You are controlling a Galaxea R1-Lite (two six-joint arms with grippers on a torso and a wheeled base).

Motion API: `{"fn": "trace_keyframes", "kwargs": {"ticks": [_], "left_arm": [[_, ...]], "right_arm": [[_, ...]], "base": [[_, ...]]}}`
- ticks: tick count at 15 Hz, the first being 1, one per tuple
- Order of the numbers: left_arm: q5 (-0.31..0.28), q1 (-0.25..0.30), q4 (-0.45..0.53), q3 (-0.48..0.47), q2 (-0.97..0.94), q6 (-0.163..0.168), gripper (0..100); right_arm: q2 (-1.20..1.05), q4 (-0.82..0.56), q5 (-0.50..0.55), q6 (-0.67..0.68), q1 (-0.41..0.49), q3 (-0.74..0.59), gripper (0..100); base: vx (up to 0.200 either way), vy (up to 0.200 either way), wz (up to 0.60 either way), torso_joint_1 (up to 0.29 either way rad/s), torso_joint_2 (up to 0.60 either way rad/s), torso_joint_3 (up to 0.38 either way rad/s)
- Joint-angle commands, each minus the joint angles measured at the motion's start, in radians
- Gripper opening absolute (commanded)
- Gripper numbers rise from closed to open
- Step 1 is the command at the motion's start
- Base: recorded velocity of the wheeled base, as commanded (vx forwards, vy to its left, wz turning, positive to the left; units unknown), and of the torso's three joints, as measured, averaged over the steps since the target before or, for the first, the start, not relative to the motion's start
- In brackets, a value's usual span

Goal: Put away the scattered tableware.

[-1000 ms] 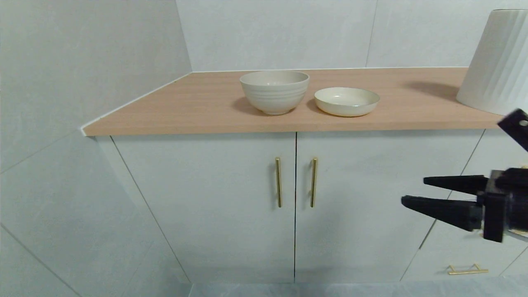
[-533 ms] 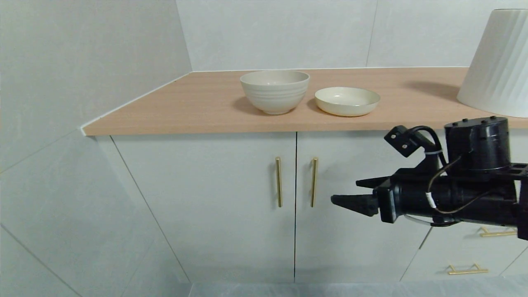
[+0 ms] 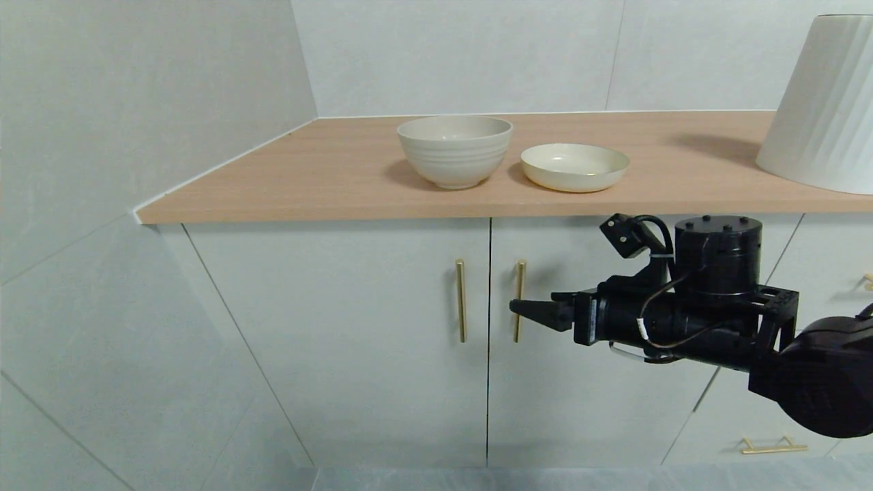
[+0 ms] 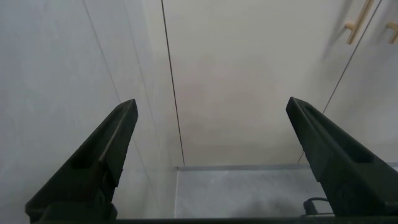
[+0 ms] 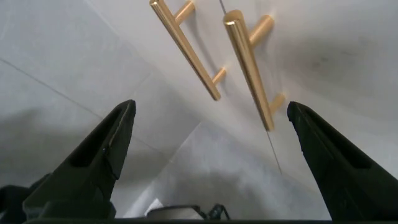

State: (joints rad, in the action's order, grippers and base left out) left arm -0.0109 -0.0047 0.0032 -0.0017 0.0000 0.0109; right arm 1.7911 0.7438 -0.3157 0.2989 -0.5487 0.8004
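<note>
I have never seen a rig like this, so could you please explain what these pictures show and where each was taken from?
This is a two-armed robot facing a kitchen cabinet. The wide picture comes from a camera on its head. The other two come from cameras on its wrists, each looking out between the two fingers of that arm's pincer. On the wooden counter a deep bowl and a shallow dish stand side by side, with a white ribbed shade farther right. The right pincer, open, is level with the brass handle of the right-hand cabinet door. The left pincer, also open, faces cabinet fronts near the floor. Neither holds anything.
</note>
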Motion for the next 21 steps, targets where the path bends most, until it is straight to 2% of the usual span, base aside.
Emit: {"fn": "trace_keyframes", "kwargs": {"ticks": [1, 4, 8, 18, 20, 21], "left_arm": [[0.000, 0.000, 0.000, 0.000, 0.000, 0.000, 100], [0.000, 0.000, 0.000, 0.000, 0.000, 0.000, 100], [0.000, 0.000, 0.000, 0.000, 0.000, 0.000, 100], [0.000, 0.000, 0.000, 0.000, 0.000, 0.001, 100], [0.000, 0.000, 0.000, 0.002, 0.000, 0.001, 100], [0.000, 0.000, 0.000, 0.000, 0.000, 0.001, 100]], "right_arm": [[0.047, 0.028, 0.000, 0.008, -0.005, -0.004, 100], [0.128, 0.163, 0.007, 0.054, -0.030, -0.012, 100], [0.255, 0.359, 0.104, 0.068, -0.053, -0.003, 100], [0.251, 0.368, 0.101, 0.178, -0.077, 0.013, 100], [0.223, 0.362, 0.067, 0.197, -0.077, 0.000, 100], [0.194, 0.361, 0.017, 0.210, -0.076, -0.024, 100]], "base": [[0.000, 0.000, 0.00, 0.000, 0.00, 0.000], [0.000, 0.000, 0.00, 0.000, 0.00, 0.000], [0.000, 0.000, 0.00, 0.000, 0.00, 0.000], [0.000, 0.000, 0.00, 0.000, 0.00, 0.000], [0.000, 0.000, 0.00, 0.000, 0.00, 0.000], [0.000, 0.000, 0.00, 0.000, 0.00, 0.000]]}}
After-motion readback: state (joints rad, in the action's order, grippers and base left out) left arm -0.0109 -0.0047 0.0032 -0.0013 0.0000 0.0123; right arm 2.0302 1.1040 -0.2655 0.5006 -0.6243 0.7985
